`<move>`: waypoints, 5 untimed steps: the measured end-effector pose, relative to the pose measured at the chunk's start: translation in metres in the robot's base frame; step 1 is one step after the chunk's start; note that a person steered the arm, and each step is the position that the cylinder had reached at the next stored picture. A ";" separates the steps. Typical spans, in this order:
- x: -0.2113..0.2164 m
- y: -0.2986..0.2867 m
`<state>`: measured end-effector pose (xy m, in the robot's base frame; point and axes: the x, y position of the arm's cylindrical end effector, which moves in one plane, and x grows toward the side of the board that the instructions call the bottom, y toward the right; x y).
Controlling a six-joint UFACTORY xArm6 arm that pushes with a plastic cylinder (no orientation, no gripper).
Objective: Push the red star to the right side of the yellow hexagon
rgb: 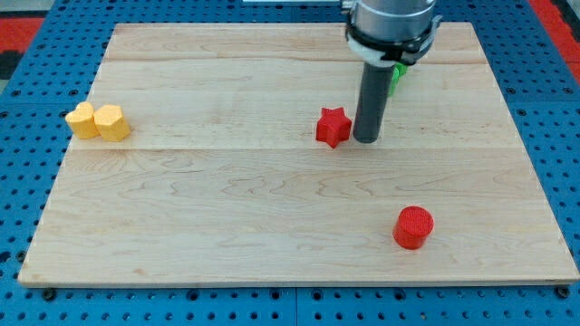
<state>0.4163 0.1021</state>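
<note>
No pincer showed, only a rod; my tip [366, 139] stood just right of the red star [333, 126], mid-desk [227, 208], with the yellow hexagon [111, 122] far left

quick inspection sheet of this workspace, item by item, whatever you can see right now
surface: pale wooden board lying on a blue pegboard.
job's things: red star near the board's middle; two yellow blocks touching each other at the view's left edge; which one is the hexagon I cannot tell.
clutter: red cylinder toward the view's bottom right; a green block mostly hidden behind the rod, shape unclear.
grippers: none fitted; my tip sits just to the view's right of the red star, close beside it; contact unclear.
cables: nothing seen.
surroundings: red areas at the view's top corners.
</note>
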 end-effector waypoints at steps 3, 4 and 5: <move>0.041 -0.063; 0.046 -0.091; 0.008 -0.168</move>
<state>0.4245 -0.0655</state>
